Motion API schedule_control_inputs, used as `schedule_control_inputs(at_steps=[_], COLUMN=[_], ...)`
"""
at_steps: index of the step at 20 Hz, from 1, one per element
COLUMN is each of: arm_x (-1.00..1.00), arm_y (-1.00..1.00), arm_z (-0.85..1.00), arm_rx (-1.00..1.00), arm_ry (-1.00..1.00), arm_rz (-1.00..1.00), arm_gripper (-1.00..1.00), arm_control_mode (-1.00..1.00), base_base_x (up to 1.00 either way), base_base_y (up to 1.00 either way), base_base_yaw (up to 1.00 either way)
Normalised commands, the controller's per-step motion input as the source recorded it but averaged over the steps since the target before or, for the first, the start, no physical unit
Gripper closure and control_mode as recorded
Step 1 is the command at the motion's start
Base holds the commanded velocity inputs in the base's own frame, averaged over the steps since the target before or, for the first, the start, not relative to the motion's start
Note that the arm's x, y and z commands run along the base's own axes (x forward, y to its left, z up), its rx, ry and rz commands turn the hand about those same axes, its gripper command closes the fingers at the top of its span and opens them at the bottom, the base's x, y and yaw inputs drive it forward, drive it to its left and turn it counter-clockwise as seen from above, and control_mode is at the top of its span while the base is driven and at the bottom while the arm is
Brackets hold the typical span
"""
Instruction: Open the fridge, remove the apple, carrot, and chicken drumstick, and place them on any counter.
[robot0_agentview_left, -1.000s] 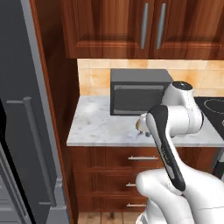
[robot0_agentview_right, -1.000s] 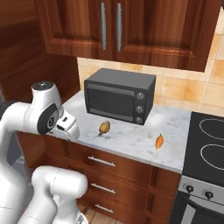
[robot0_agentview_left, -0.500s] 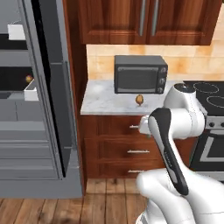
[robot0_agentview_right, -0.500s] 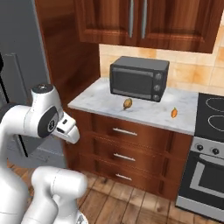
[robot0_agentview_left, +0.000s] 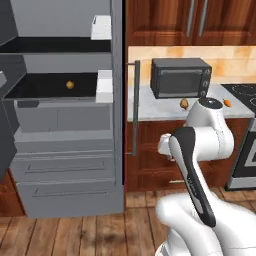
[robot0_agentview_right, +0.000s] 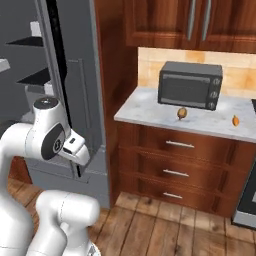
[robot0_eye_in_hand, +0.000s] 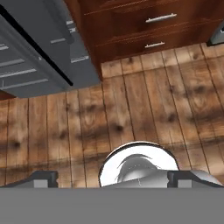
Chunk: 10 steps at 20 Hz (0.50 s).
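Left base view showed the fridge (robot0_agentview_left: 65, 115) standing open, its black shelves bare except for the apple (robot0_agentview_left: 70, 85), a small yellow-orange ball resting alone on the middle shelf toward the back. On the marble bench (robot0_agentview_left: 150, 107) beside the fridge, in front of a dark microwave (robot0_agentview_left: 180, 77), lay the chicken drumstick (robot0_agentview_left: 184, 103) and, well apart to its right, the carrot (robot0_agentview_left: 227, 103). The right base view showed the same pair, the drumstick (robot0_agentview_right: 182, 113) nearer the fridge and the carrot (robot0_agentview_right: 235, 120) farther along. The pincer (robot0_eye_in_hand: 112, 179) hung low, pointing at the wooden floor (robot0_eye_in_hand: 144, 109), its two dark tips spread wide with nothing between them. The apple looked light, firm and smooth, so it seemed likely to roll if nudged; a grip across its widest part would probably hold best, though at this distance its surface was hard to judge.
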Motion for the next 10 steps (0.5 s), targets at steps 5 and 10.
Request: schedule_control_inputs(at_steps=[5,10], arm_x=[0.0,0.0], arm_y=[0.0,0.0], arm_z=[0.0,0.0], arm_rx=[0.0,0.0], arm_ry=[0.0,0.0], arm_rz=[0.0,0.0], arm_gripper=[-1.0,-1.0], arm_control_mode=[1.0,1.0], base_base_x=[0.27,0.46], base_base_y=[1.0,1.0], base_base_yaw=[-0.17,-0.15])
